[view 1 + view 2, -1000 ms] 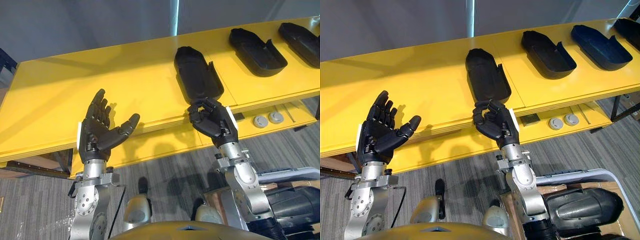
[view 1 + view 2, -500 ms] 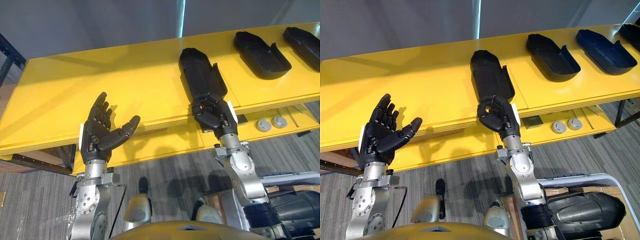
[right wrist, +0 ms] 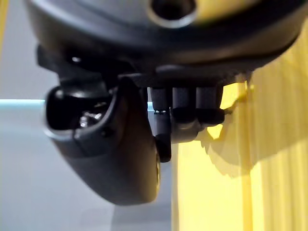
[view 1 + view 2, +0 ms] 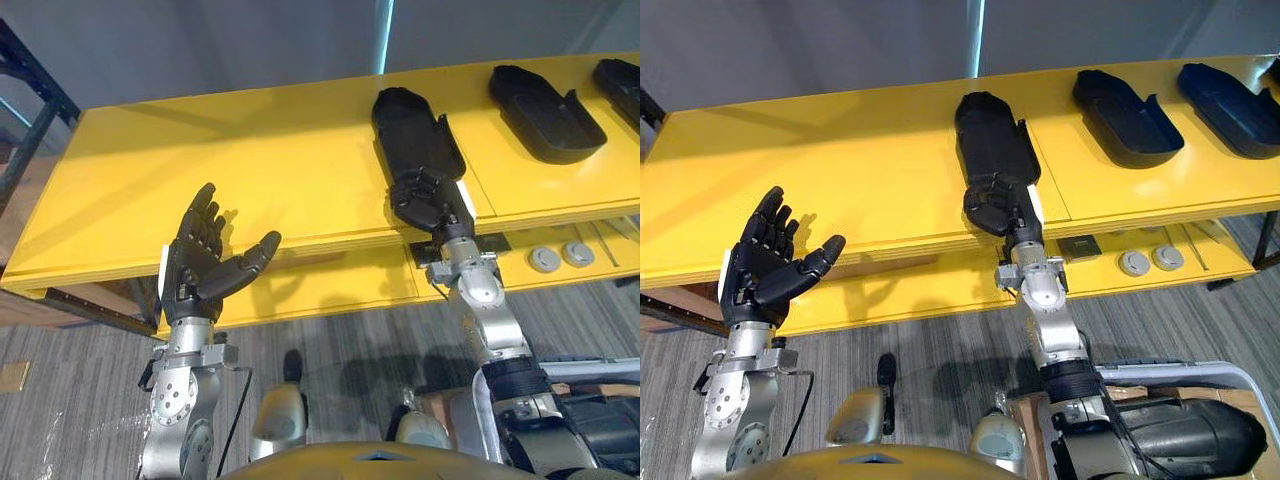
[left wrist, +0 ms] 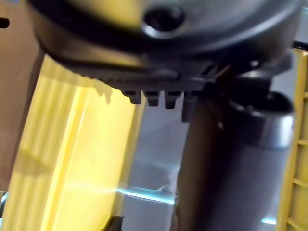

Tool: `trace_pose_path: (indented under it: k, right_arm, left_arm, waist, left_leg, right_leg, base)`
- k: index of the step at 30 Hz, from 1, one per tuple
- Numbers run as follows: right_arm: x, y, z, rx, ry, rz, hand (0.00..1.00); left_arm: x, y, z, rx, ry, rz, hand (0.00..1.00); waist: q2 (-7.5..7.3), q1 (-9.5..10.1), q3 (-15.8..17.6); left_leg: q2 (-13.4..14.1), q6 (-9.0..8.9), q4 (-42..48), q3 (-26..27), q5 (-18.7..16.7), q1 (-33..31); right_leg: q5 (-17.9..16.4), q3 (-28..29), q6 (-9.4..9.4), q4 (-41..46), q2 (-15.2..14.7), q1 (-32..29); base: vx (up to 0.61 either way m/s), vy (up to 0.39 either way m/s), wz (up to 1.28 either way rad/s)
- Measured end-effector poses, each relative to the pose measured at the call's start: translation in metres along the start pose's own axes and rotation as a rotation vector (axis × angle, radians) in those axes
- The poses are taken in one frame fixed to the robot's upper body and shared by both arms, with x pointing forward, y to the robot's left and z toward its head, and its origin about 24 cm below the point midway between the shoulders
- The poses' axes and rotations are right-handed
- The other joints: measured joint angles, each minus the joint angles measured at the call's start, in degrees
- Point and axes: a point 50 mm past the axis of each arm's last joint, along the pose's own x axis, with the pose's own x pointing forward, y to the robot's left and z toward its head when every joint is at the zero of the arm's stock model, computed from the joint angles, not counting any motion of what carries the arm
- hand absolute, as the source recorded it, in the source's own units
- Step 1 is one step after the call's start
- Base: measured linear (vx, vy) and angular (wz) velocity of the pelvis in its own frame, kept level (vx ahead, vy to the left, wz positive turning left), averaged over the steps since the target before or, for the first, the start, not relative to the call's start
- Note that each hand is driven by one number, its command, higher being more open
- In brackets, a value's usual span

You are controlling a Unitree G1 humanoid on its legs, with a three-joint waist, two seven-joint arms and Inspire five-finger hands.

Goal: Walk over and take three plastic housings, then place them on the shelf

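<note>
The right hand (image 4: 994, 203) is thumb-side up at the near end of the nearest plastic housing (image 4: 992, 135) and covering that end. It is not gripping the shell, but the right wrist view is too close to settle the rest, so I cannot tell whether it is touching it. The left hand (image 4: 205, 262) is hovering palm-up and spread open, holding nothing, before the table's front edge and well apart from the housings.

The nearest housing is lying lengthwise on the yellow tabletop (image 4: 250, 170). A second housing (image 4: 547, 100) is lying hollow side up to its right, and a third housing (image 4: 622, 80) beyond that is being cut off by the picture's edge. Below the front edge, a lower yellow ledge (image 4: 340, 285) is carrying two grey round discs (image 4: 1132, 263) and a small dark plate (image 4: 1080, 246).

Grey carpet (image 4: 80, 420) is covering the floor. A grey wall (image 4: 200, 40) with a pale vertical strip (image 4: 383, 35) is rising behind.
</note>
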Motion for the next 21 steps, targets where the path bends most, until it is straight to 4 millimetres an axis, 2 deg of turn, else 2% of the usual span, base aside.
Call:
trace_pose_path:
  k: [5, 11, 16, 21]
  right_arm:
    - [0.021, -0.003, 0.008, 0.014, 0.0, -0.032, 0.0]
    - [0.037, -0.015, 0.017, 0.008, -0.003, -0.055, 0.0]
    - [0.043, -0.015, 0.02, 0.043, -0.005, -0.054, 0.0]
    - [0.04, -0.013, 0.022, 0.05, -0.02, -0.061, 0.0]
  left_arm:
    - [0.0, 0.0, 0.0, 0.0, -0.002, -0.003, 1.0]
    - [0.002, -0.002, 0.001, -0.006, -0.01, -0.014, 1.0]
    - [0.003, -0.002, 0.001, -0.01, -0.01, -0.015, 1.0]
    - [0.002, -0.002, 0.001, -0.009, -0.01, -0.024, 1.0]
  waist:
    - [1.14, 0.25, 0.82]
    - [1.45, 1.77, 1.41]
    - [1.37, 2.26, 1.47]
    - [0.91, 2.66, 1.81]
  left_leg:
    - [-0.6, 0.24, -0.01, -0.67, 0.22, -0.01]
    - [-0.67, 0.42, -0.14, -1.34, 0.56, -0.39]
    - [-0.73, 0.56, -0.14, -1.77, 0.83, -0.67]
    - [-0.72, 0.54, -0.31, -1.81, 0.83, -0.64]
  right_leg:
    - [-0.4, -0.7, 0.06, 0.95, -0.7, 0.04]
    - [-0.46, -1.54, 0.03, 1.02, -0.73, 0.08]
    - [-0.66, -1.99, 0.02, 1.16, -0.75, 0.08]
    - [-0.76, -2.1, 0.0, 1.05, -0.76, 0.1]
  base:
    - [-0.02, -0.001, 0.07]
    - [-0.01, -0.009, 0.05]
    - [0.0, -0.016, 0.05]
    - [0.0, 0.0, 0.0]
